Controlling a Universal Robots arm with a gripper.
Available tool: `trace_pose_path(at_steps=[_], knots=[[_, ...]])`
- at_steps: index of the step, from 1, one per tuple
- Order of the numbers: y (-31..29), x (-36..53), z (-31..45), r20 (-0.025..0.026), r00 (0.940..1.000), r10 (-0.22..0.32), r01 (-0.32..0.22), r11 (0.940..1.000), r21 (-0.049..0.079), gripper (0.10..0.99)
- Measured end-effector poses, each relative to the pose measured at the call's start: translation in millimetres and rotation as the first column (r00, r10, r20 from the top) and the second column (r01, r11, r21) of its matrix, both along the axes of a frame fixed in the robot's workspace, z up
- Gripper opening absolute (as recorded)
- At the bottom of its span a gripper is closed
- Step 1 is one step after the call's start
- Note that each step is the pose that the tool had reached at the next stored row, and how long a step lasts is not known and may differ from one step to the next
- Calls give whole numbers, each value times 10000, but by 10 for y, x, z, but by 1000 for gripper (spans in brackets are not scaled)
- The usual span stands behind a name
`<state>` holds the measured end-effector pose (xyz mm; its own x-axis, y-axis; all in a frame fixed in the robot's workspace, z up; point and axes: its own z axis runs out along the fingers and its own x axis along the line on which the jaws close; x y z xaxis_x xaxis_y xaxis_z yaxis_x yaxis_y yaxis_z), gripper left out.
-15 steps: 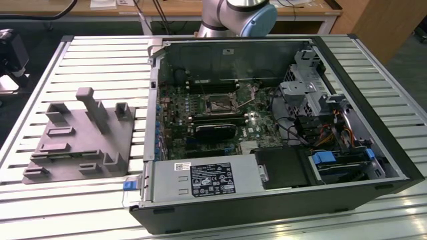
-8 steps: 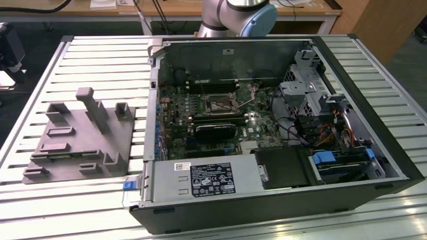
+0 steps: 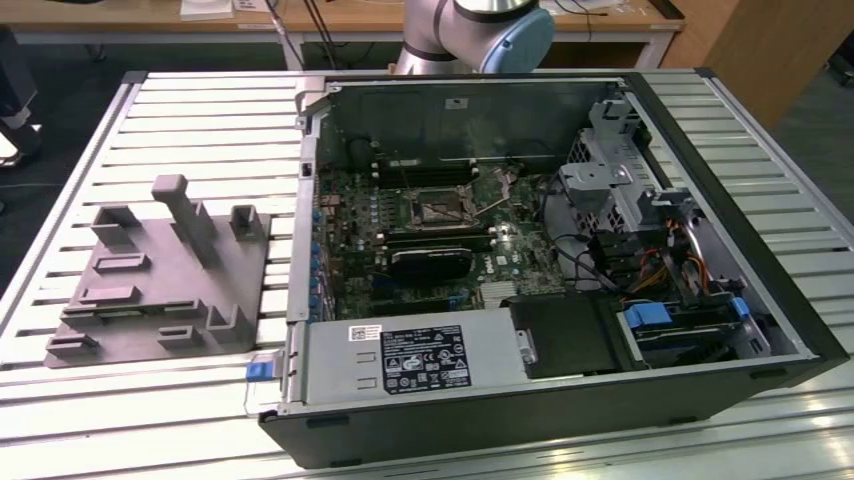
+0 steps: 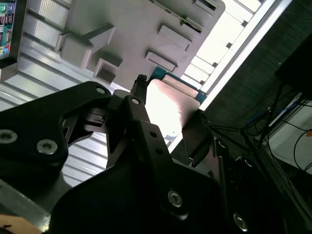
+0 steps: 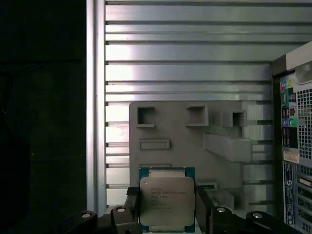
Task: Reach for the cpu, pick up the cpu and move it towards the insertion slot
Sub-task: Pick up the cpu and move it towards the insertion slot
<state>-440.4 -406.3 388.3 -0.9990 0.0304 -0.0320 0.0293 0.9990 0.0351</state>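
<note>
the gripper (image 5: 167, 214) is clamped on the cpu (image 5: 167, 197), with its black fingers (image 5: 131, 207) against two opposite edges. the chip hangs over the grey fixture (image 5: 195, 141), near the slatted tabletop's (image 5: 185, 53) edge. the insertion slot (image 3: 438, 207) lies inside the open computer case (image 3: 747, 250) beside the fixture.

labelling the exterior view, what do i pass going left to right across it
grey fixture → insertion slot → blue drive bracket
</note>
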Motion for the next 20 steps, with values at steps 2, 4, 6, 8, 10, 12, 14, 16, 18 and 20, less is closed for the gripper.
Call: trace_pose_path(at_steps=[2, 4, 6, 8, 10, 12, 14, 16, 18, 20], knots=[[0, 0, 37, 3, 10000, 0, 0, 10000, 0, 541], [0, 0, 71, 4, 10000, 1, -1, 10000, 0, 541], [0, 0, 97, 4, 10000, 0, 0, 10000, 0, 541], [0, 0, 98, 7, 10000, 0, 0, 10000, 1, 541], [0, 0, 99, 5, 10000, 0, 0, 10000, 1, 541], [1, 4, 101, 2, 10000, -1, 1, 10000, -1, 541], [0, 23, 100, 4, 10000, 0, 0, 10000, 0, 541], [0, 53, 100, 3, 10000, 0, 0, 10000, 0, 541], [0, 86, 99, 4, 10000, 0, 0, 10000, 0, 541], [0, 122, 99, 4, 10000, 0, 0, 10000, 0, 541]])
